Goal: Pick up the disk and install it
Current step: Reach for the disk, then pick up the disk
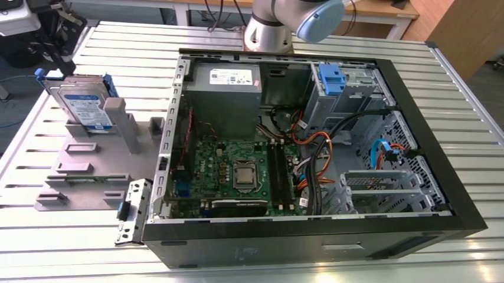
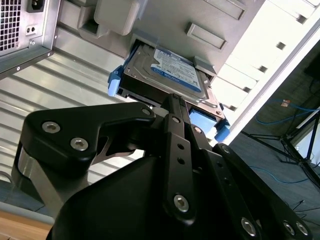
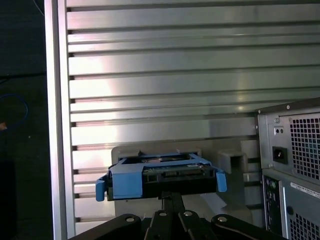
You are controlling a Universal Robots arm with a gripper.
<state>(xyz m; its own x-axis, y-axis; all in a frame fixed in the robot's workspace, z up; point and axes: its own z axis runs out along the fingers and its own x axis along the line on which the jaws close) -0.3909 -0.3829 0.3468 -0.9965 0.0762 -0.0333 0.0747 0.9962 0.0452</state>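
- My gripper (image 3: 170,196) sits just short of the disk (image 3: 162,175), pointed at the middle of its near edge. I am close to it, and I cannot tell whether I am touching it.
- In both wrist views my jaws look drawn together into one narrow stem, with nothing between them. The angle is poor, so I say this with some doubt.
- In the second wrist view the gripper (image 2: 173,101) lies right at the disk (image 2: 172,70), whose label faces up and whose blue rails (image 2: 114,82) stick out at the corners.
- In the exterior view the disk (image 1: 85,107) stands tilted on the grey stand (image 1: 94,162), at that view's left.
- The open case (image 1: 315,239) lies just beside the stand, on its right in that view, on the slatted table (image 1: 461,88).
- My arm (image 1: 272,26) rises behind the case.
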